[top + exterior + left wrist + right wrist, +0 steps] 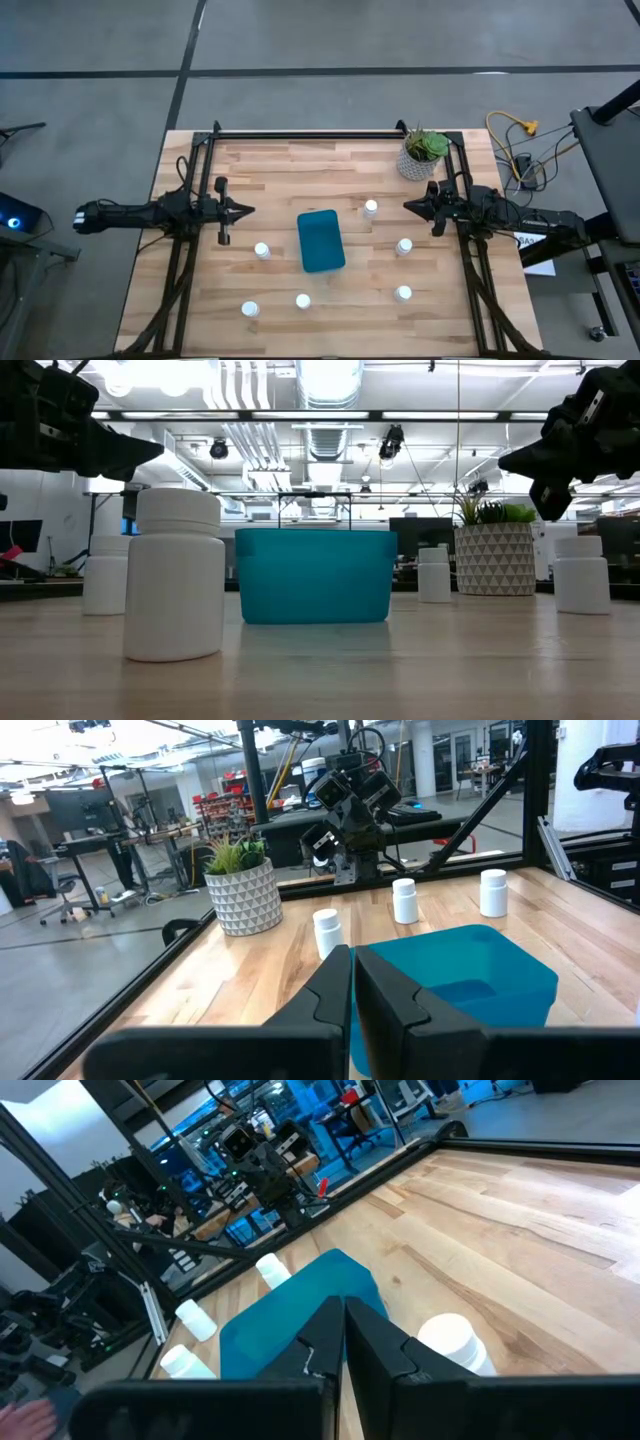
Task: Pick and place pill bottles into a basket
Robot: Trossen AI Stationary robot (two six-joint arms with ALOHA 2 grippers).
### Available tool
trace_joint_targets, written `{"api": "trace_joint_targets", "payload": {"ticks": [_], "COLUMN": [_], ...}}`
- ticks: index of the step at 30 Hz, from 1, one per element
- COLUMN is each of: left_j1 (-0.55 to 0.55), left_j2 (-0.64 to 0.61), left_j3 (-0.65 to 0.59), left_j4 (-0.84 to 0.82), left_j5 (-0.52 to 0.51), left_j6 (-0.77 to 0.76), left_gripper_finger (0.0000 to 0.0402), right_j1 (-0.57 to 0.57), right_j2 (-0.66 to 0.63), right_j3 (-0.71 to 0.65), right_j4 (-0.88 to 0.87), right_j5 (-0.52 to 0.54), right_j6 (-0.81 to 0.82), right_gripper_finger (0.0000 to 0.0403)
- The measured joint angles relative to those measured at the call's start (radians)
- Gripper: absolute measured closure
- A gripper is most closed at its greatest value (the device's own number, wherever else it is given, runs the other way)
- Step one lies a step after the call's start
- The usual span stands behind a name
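looking straight down, the high view shows the teal basket (321, 240) at frame centre on the tabletop (290, 170), six pill bottles (262, 250) scattered around it, none inside. the left hand (243, 210) at centre left and the right hand (411, 206) at centre right both hang clenched, holding nothing. the low view shows the potted plant (495, 547) standing behind the bottles at right.

Bright, even overhead lighting across my workspace.
Ceiling strip lights (330, 415) glare white in the low view, leaving my arms as dark silhouettes. Shadows on the worktop (280, 165) are soft and faint. The right wrist view carries a blue tint, with the nearest pill bottle (455, 1342) slightly blurred.
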Motion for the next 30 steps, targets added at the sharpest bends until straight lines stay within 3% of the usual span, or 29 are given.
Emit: {"api": "trace_joint_targets", "payload": {"ticks": [16,24,30], "left_j1": [0.000,0.000,0.001], "left_j2": [0.000,0.000,0.000], "left_j3": [0.000,0.000,0.000], "left_j4": [0.002,0.008,0.095], "left_j5": [0.000,0.005,-0.020], "left_j6": [0.003,-0.039,-0.054], "left_gripper_finger": [0.0402,0.0402,0.0402], "right_j1": [0.000,0.000,0.000], "right_j2": [0.000,0.000,0.000], "right_j3": [0.000,0.000,0.000], "right_j4": [0.014,0.014,0.061], "right_j5": [0.001,0.000,0.004], "right_j6": [0.000,0.116,0.066], "right_gripper_finger": [0.0394,0.0394,0.0394]}}
